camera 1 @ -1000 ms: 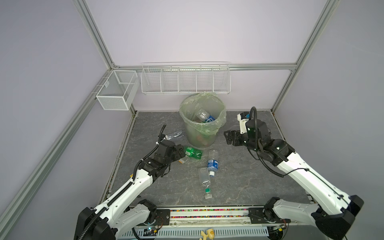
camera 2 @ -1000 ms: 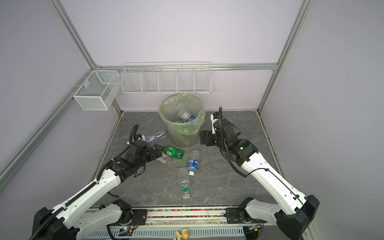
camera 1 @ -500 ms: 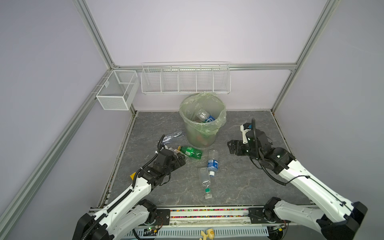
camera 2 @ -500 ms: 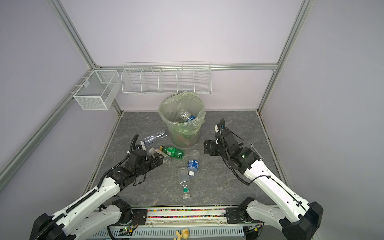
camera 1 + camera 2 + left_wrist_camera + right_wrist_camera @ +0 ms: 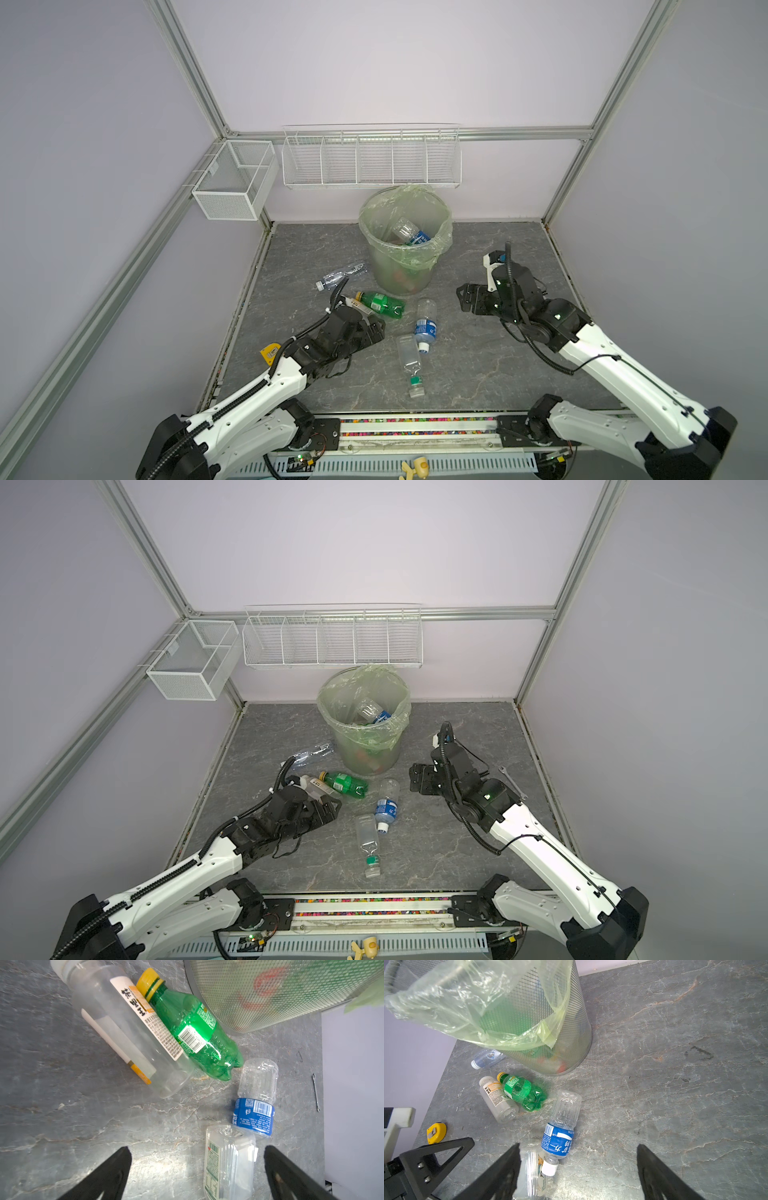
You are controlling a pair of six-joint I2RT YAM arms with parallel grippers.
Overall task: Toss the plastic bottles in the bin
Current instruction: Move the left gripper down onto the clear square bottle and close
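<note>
On the left I see a squashed clear bottle (image 5: pixel 340 276) lying on the floor (image 5: pixel 498 374), just left of the bin (image 5: pixel 399 276). Nearer to me, my left gripper (image 5: pixel 370 330) hangs over the floor with its fingers wide apart and nothing in them. Just past it lie a white-label bottle (image 5: pixel 128 1028) and a green bottle (image 5: pixel 380 303) with a yellow cap, side by side and touching. The bin stands far in the middle, and a tipped bottle (image 5: pixel 409 232) with a blue label rests inside. Nearer than the bin, a blue-label bottle (image 5: pixel 426 322) and a green-cap bottle (image 5: pixel 408 357) lie on the floor. On the right, my right gripper (image 5: pixel 465 298) is spread wide too, holding nothing.
</note>
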